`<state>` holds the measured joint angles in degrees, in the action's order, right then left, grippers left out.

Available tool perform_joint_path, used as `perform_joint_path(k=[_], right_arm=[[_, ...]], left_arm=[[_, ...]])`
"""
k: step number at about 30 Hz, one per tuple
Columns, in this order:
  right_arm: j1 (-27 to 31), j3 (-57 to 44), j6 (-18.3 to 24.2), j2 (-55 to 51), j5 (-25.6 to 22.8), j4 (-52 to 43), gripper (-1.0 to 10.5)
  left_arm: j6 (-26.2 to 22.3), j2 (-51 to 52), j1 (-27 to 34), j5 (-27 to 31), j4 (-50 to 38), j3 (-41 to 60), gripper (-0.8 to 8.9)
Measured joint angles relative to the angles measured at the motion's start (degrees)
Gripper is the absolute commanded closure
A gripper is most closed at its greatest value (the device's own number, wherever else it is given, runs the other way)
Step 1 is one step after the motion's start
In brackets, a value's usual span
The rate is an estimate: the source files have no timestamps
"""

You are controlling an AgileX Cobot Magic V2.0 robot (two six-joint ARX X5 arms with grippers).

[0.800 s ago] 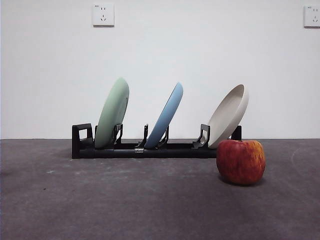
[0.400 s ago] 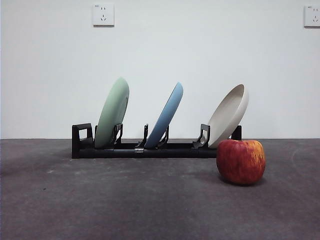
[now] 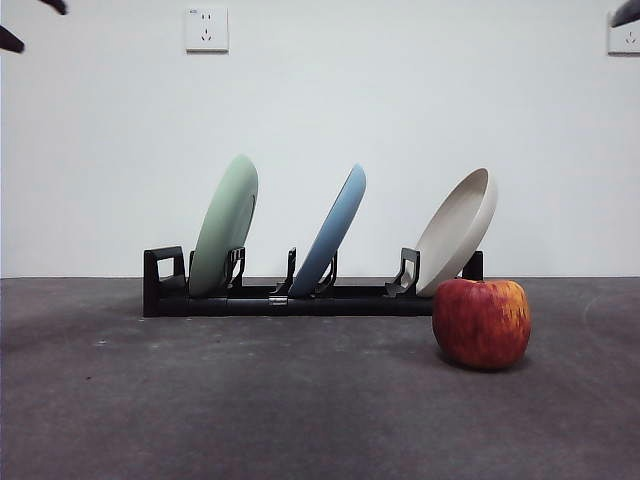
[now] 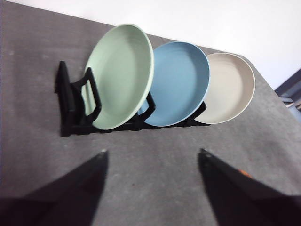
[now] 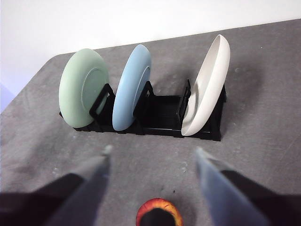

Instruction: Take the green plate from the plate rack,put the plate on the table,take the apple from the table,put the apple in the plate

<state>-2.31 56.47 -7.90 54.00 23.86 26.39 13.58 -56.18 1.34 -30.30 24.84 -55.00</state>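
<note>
The green plate (image 3: 225, 224) stands on edge in the leftmost slot of the black plate rack (image 3: 290, 298), also visible as the green plate (image 4: 120, 75) and the green plate (image 5: 82, 87) from the wrists. The red apple (image 3: 481, 322) rests on the dark table (image 3: 250, 400) in front of the rack's right end; the apple (image 5: 159, 213) lies below the right gripper. My left gripper (image 4: 151, 153) is open, hovering well short of the rack. My right gripper (image 5: 153, 151) is open too, above the apple. Both show only as black tips (image 3: 12, 38) at the front view's top corners.
A blue plate (image 3: 330, 230) fills the rack's middle slot and a beige plate (image 3: 458, 230) leans in the right one. Two wall sockets (image 3: 206, 29) sit high on the white wall behind.
Black arm tips have come into the top left and top right corners of the front view. Plates, rack and apple have not moved.
</note>
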Motion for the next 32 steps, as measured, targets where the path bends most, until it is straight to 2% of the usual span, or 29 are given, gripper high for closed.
perform_joint_path(k=[8,17,21,24,32], right_arm=[[0.02,0.02,0.00,0.00,0.00,0.00,5.7],[0.02,0.02,0.00,0.00,0.02,0.17,5.7],[0.02,0.02,0.00,0.00,0.02,0.17,5.7],[0.02,0.02,0.00,0.00,0.02,0.20,5.7],[0.02,0.02,0.00,0.00,0.09,0.68,5.7]], left_arm=[[-0.07,-13.94,-4.09,-1.40,1.20,-16.09,4.09],[-5.14,-35.08,-9.77,-1.27,12.39,-41.20,4.09],[-6.29,-43.74,-11.65,2.21,13.40,-50.18,4.10],[-6.60,-48.04,-12.39,5.01,13.09,-52.48,4.10],[-6.99,-55.69,-12.90,6.01,12.94,-52.54,4.10]])
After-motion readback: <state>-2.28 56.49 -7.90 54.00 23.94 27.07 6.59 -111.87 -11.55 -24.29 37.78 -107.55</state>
